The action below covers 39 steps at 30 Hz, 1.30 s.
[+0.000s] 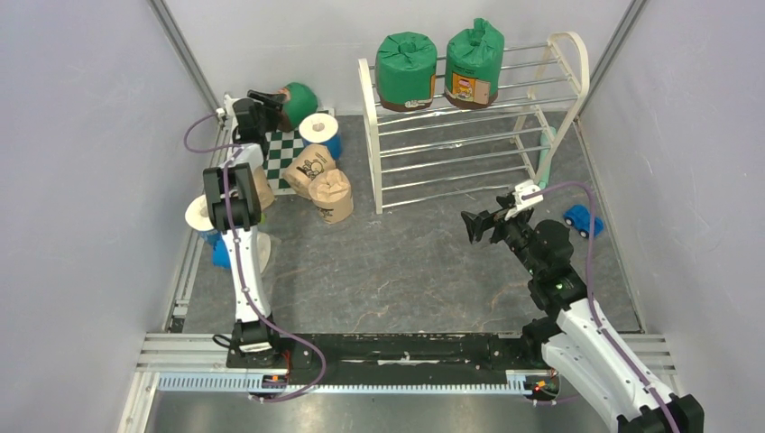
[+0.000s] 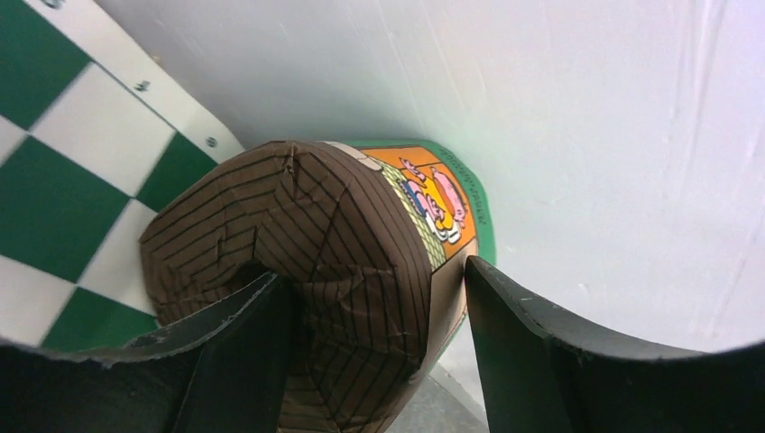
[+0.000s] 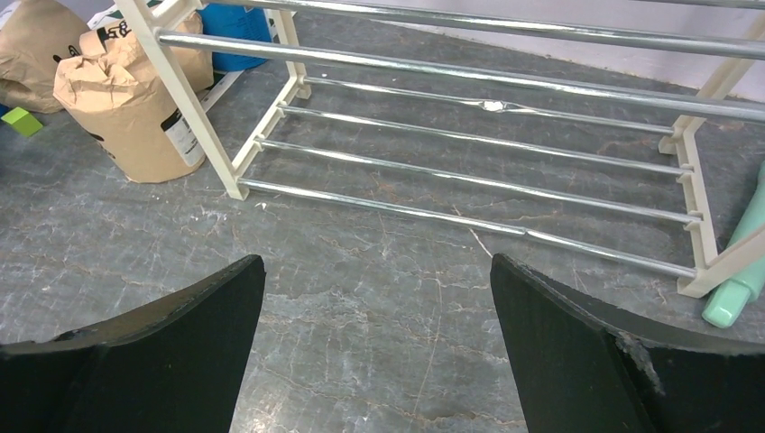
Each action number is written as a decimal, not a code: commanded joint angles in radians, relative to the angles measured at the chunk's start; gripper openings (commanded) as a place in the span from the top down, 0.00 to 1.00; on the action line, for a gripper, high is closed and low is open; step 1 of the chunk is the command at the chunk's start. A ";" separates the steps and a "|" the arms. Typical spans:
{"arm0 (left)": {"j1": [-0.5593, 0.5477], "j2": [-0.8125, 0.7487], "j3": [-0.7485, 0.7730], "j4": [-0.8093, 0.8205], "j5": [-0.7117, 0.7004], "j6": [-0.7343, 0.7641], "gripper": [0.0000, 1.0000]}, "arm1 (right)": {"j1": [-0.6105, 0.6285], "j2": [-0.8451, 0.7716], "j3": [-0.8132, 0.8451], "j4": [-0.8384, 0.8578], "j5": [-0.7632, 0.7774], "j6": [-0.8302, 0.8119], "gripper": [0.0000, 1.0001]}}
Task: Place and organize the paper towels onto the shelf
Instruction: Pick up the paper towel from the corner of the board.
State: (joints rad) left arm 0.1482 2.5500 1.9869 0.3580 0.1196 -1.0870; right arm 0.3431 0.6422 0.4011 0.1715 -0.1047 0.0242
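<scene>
scene: two arms at the near edge of a grey bench, a white shelf (image 1: 368, 135) at the far side, paper towel rolls loose at the far left
left claw (image 1: 262, 97): stretched to the far left corner, its fingers on either side of a green roll (image 1: 300, 95); you cannot tell whether they press on it yet
green roll: lying on its side at the edge of the checkered mat (image 1: 290, 153), close to the back wall; the left wrist view shows its brown end facing you
right claw (image 1: 476, 225): wide open and empty, hovering over bare bench in front of the shelf's lower rods
shelf: two green-wrapped rolls (image 1: 406, 70) already stand on the top tier, with free rod to their right
still on the bench: tan rolls (image 1: 311, 167) and a white roll (image 1: 318, 131) beside the mat
step in hand: likely securing the third green roll
how to do it well: seat both fingers across the roll's round body, not its soft folded end, squeeze until firm, then lift straight up before swinging away
watch for: the wall crowding the far finger
</scene>
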 commanded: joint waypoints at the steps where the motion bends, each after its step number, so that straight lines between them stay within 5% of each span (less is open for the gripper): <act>1: -0.023 -0.017 0.010 0.233 0.090 -0.137 0.29 | 0.002 0.014 -0.007 0.049 -0.020 -0.015 0.02; 6: -0.027 -0.085 -0.070 0.300 0.084 -0.153 0.10 | 0.003 0.024 -0.005 0.051 -0.021 -0.015 0.02; 10: -0.027 -0.101 -0.081 0.271 0.059 -0.118 0.10 | 0.002 0.030 -0.007 0.052 -0.024 -0.015 0.02; 14: -0.028 -0.063 -0.049 0.250 0.073 -0.116 0.22 | 0.002 0.031 -0.010 0.054 -0.022 -0.015 0.02; 20: -0.029 -0.085 -0.125 0.367 0.115 -0.152 0.61 | 0.002 0.025 -0.007 0.050 -0.019 -0.016 0.02; 30: -0.056 -0.423 -0.429 0.535 0.160 0.062 0.65 | 0.002 0.004 -0.006 0.043 -0.059 -0.015 0.02; 39: -0.135 -0.779 -0.675 0.410 0.107 0.436 0.66 | 0.003 -0.031 0.015 0.014 -0.095 -0.015 0.02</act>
State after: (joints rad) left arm 0.0544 1.9434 1.3705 0.7319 0.2424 -0.9035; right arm 0.3431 0.6357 0.3958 0.1841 -0.1692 0.0216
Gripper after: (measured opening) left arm 0.430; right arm 0.982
